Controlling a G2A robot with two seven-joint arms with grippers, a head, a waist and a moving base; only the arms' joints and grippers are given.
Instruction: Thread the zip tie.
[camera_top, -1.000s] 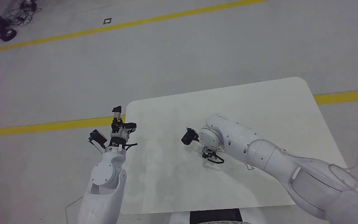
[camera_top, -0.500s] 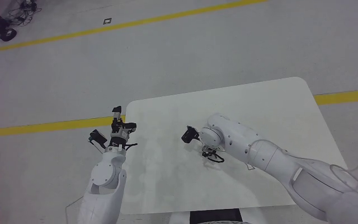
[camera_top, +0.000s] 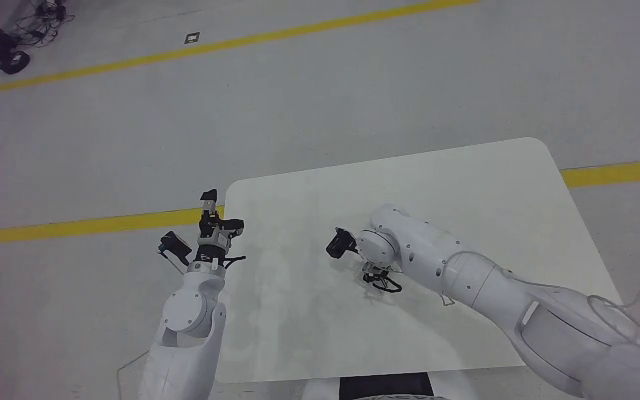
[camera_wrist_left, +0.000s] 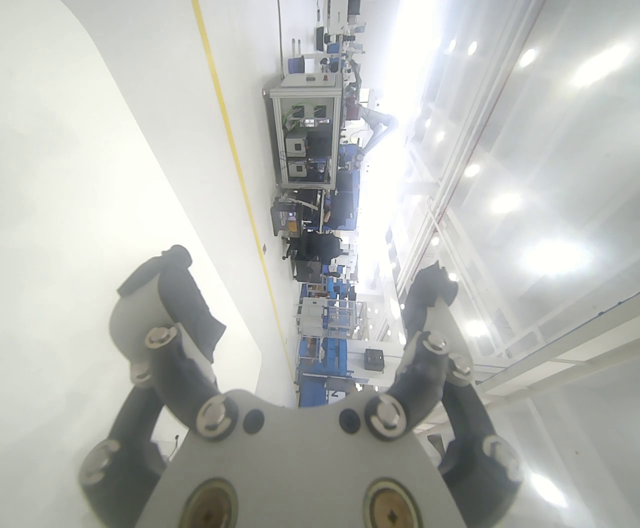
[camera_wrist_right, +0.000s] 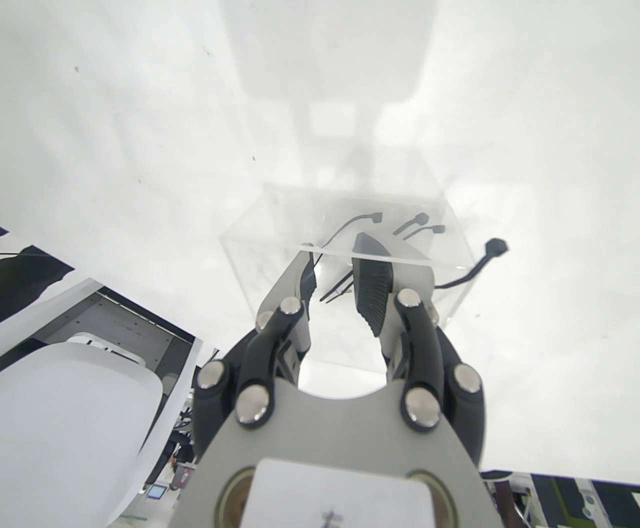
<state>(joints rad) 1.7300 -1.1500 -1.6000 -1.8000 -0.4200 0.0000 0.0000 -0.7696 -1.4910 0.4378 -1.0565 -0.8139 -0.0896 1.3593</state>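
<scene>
Movement over the last second has been tiny. On the white tabletop (camera_top: 480, 200) nothing has shifted. The left arm (camera_top: 190, 310) has not budged; it sits well away from the clear box (camera_wrist_right: 250, 250), and the left gripper (camera_wrist_left: 302, 265) has its fingers spread wide around nothing. The right arm (camera_top: 450, 265), bent over the box, has crept a touch further along. The right gripper (camera_wrist_right: 334, 250) now hangs at the box's rim with its fingers apart, pinching nothing, and a couple of black strap ends lie in the gap between them. Several zip ties (camera_wrist_right: 372, 217) lie inside the box. A single zip tie (camera_wrist_right: 472, 272) droops over the box's side wall with its head outside. To me this looks like fine lining-up for a pick. No tie is lifted yet, so the threading itself hasn't begun.
</scene>
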